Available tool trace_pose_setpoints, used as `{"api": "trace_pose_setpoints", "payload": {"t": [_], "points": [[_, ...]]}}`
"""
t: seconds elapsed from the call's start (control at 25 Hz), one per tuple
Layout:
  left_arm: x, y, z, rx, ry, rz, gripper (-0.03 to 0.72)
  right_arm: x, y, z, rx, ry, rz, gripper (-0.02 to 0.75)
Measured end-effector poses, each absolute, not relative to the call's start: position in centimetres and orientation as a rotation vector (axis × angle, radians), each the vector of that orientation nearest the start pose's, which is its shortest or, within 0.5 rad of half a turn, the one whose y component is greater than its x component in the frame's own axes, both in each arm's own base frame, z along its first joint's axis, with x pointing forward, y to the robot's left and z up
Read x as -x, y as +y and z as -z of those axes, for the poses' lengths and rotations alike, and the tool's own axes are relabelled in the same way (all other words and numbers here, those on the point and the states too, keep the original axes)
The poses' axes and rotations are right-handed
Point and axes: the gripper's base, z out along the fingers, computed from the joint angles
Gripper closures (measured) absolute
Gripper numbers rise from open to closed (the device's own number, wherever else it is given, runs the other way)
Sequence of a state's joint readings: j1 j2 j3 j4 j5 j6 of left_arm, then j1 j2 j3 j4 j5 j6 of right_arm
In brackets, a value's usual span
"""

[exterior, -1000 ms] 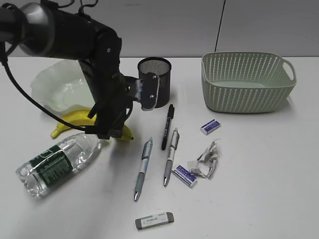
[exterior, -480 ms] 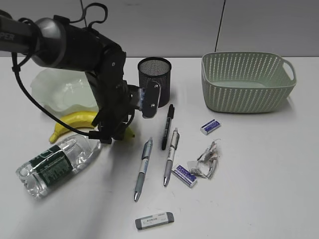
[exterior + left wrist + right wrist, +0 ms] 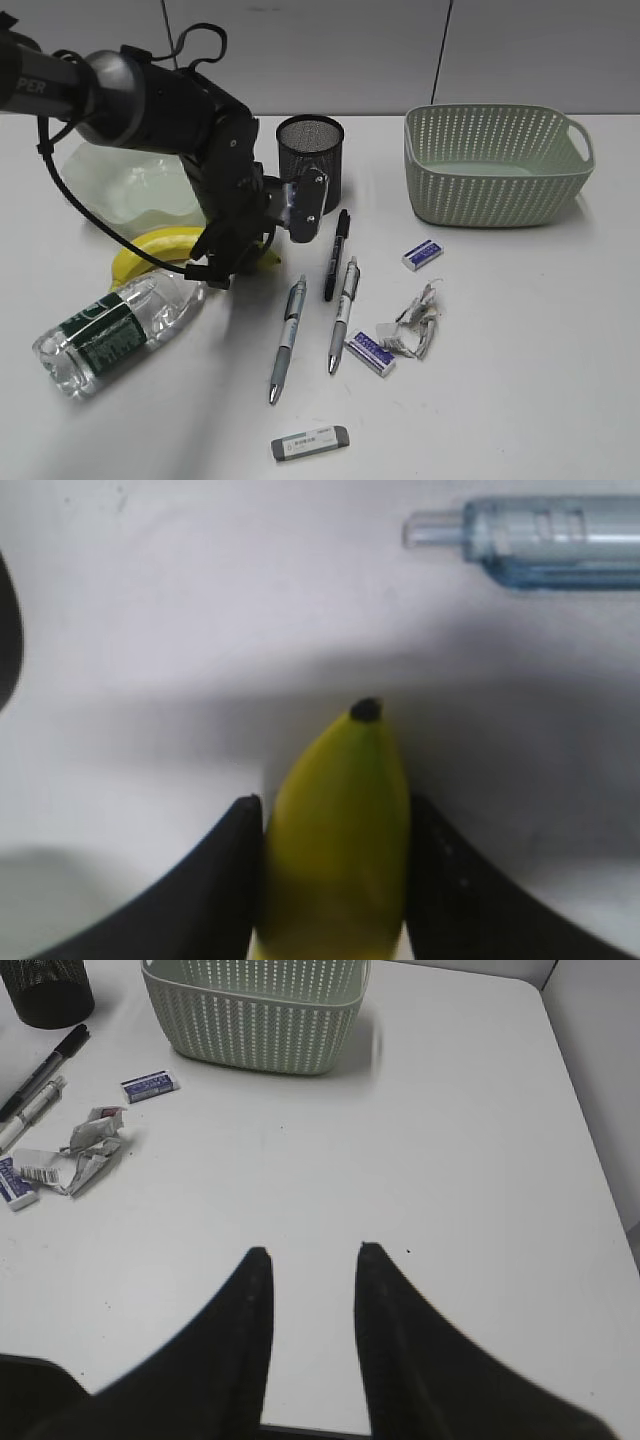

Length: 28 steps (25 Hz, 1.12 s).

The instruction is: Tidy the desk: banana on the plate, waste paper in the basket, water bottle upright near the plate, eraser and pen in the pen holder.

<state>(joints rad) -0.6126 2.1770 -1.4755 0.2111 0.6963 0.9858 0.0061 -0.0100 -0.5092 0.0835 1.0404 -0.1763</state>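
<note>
Fingers [image 3: 225, 880] of the left gripper [image 3: 335, 825] press both sides of the banana [image 3: 340, 850], which lies on the desk [image 3: 520, 330] between the plate [image 3: 125, 185] and the toppled water bottle [image 3: 115, 330]. The right gripper [image 3: 310, 1255] hovers empty, jaws apart, above bare desk near the basket [image 3: 255, 1010].

The left arm reaches in from the upper left of the exterior view, its dark, cable-wrapped links bending down at the wrist so the left end effector [image 3: 232, 262] points steeply down at the table. In the left wrist view its two black fingers [image 3: 220, 880] press against both sides of the banana [image 3: 340, 830], gripping near the dark tip. The right end effector [image 3: 310, 1260] hangs above bare table, its fingers partly spread and holding nothing.
</note>
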Motion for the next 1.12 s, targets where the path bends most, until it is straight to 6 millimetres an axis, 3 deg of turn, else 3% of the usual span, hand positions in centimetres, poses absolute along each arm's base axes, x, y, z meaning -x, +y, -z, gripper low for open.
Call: {"api": "trace_pose_setpoints", "payload": {"t": [0.64,1.12], "points": [[-34.4,-26.9,-12.3,2.614,-2.161,0.329,0.372,0.7,0.7,-28.2,0.186,1.993,0.01,0.496],[-35.2,-30.8,-18.7,2.77,-2.283,0.366,0.372,0.7,0.7,-28.2,0.186,1.993,0.01,0.496]]}}
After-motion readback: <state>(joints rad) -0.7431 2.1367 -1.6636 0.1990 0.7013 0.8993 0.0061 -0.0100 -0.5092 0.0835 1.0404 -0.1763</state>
